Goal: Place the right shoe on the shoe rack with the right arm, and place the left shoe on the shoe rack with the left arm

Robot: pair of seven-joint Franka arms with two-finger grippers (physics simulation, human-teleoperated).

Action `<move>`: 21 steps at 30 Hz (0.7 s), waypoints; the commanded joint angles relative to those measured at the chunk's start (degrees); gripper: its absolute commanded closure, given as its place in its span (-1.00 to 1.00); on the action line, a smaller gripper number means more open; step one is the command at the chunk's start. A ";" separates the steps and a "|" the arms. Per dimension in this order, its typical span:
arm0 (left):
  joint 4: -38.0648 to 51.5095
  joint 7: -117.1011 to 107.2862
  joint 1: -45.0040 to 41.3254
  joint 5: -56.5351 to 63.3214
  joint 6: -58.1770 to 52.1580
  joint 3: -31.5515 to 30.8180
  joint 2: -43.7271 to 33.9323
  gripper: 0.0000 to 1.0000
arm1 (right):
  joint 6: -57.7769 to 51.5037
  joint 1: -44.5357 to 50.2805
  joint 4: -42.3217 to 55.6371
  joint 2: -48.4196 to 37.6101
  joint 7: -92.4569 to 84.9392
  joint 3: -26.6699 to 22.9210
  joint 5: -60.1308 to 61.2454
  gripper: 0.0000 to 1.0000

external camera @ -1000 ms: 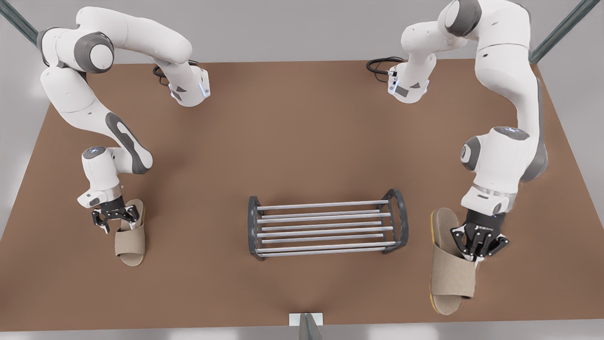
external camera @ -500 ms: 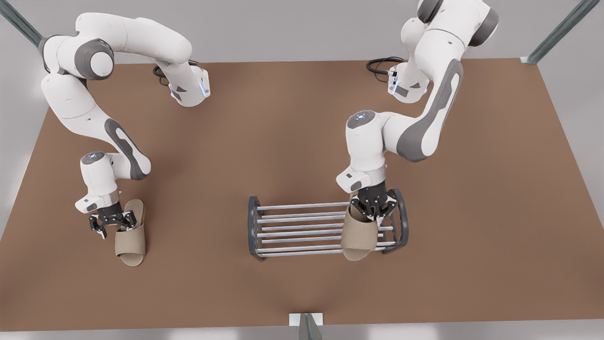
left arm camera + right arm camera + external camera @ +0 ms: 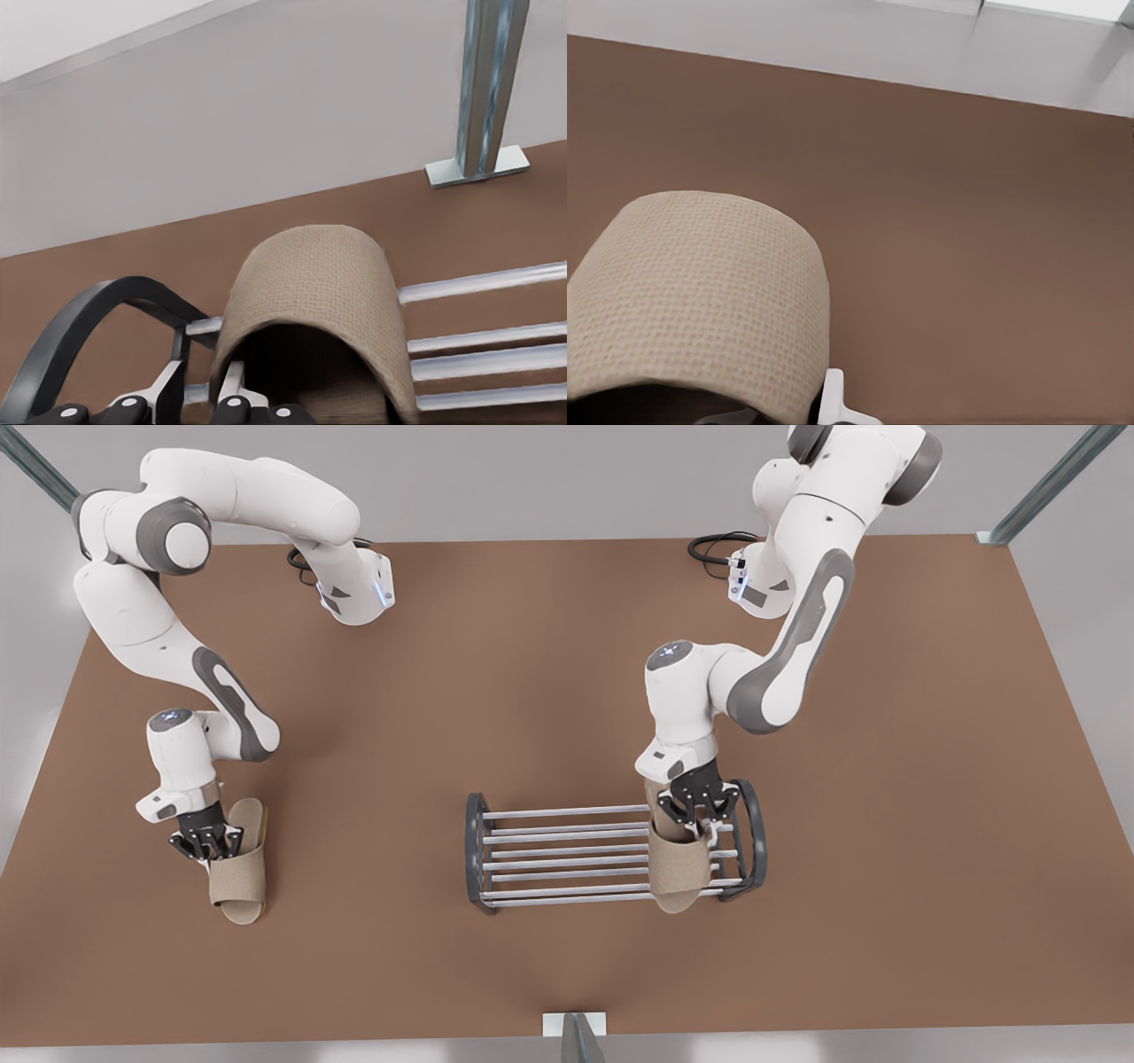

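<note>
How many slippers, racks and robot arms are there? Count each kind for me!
Slippers: 2, one on the rack, one on the table
Shoe racks: 1
Robot arms: 2, left arm at the rack, right arm at the table slipper
Total: 5
</note>
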 commanded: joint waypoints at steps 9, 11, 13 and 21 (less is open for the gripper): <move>8.73 3.44 3.25 -27.26 -28.24 -9.85 -13.83 -1.00 | -0.36 0.27 -1.38 -5.36 6.07 1.33 0.20 0.57; 12.42 38.15 14.32 -38.76 -33.42 -9.76 -13.66 -1.00 | -6.41 0.09 -1.21 -9.05 8.27 2.56 0.20 0.57; 23.56 53.85 21.98 -46.41 -46.32 -9.41 -8.31 -1.00 | -13.88 -0.17 -0.59 -13.26 12.66 4.05 0.20 0.57; 18.67 58.42 16.63 -63.21 -42.75 9.31 -13.92 -1.00 | -63.10 -1.76 21.29 -23.56 19.96 21.02 7.58 0.57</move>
